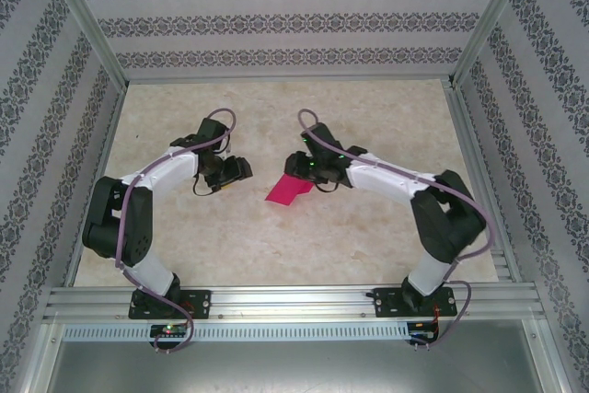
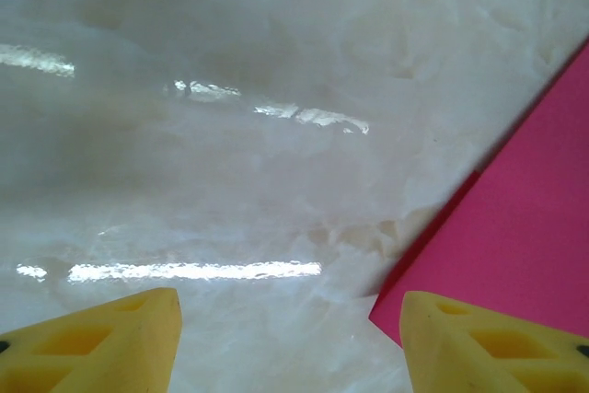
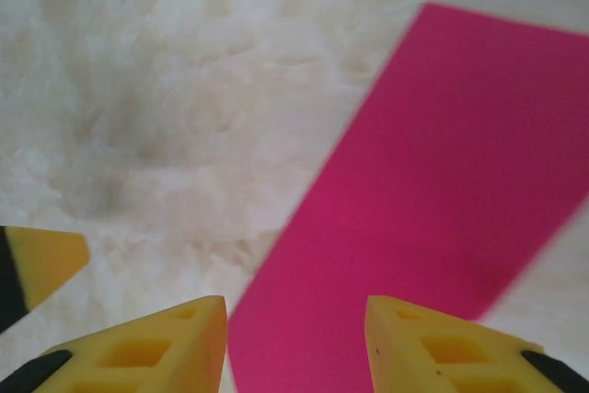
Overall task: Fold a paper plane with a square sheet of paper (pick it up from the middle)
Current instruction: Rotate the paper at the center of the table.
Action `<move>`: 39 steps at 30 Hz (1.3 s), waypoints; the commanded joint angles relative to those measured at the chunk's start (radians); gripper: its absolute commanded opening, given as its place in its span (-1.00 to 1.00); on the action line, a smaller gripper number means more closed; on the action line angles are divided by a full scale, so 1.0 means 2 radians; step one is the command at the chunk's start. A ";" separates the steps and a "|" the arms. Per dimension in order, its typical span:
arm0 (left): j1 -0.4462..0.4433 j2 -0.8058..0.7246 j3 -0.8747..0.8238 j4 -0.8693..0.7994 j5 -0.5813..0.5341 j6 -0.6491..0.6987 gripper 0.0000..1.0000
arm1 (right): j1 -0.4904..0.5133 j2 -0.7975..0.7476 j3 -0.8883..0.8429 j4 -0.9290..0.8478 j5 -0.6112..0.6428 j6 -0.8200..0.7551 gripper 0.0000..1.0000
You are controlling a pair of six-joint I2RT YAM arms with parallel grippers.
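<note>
The magenta-pink sheet of paper [image 1: 287,191] lies on the marbled table [image 1: 276,117] between the two arms and reads as an oblong rather than a square. My right gripper [image 1: 296,170] hovers over its far end. In the right wrist view that gripper [image 3: 294,306] is open, with the paper [image 3: 433,181] running out from under the gap between its yellow fingers. My left gripper [image 1: 241,170] stands to the left of the sheet. It [image 2: 290,306] is open over bare table, and the paper's edge [image 2: 525,218] passes beneath its right finger [image 2: 479,338]. The paper plane is out of view.
Aluminium rails [image 1: 294,301] run along the near edge, and patterned walls [image 1: 276,20] close in the back and both sides. A yellow fingertip [image 3: 46,260] of the other gripper pokes in at the left of the right wrist view.
</note>
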 commanded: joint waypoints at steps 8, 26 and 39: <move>0.015 -0.015 -0.007 0.033 0.004 -0.008 0.30 | 0.033 0.108 0.105 -0.048 -0.038 -0.003 -0.12; 0.016 -0.003 -0.002 0.034 0.024 0.012 0.26 | 0.040 0.154 0.100 -0.175 -0.100 -0.218 -0.10; 0.000 -0.003 -0.010 0.066 0.097 0.014 0.15 | 0.004 0.048 0.052 -0.242 -0.033 -0.317 -0.08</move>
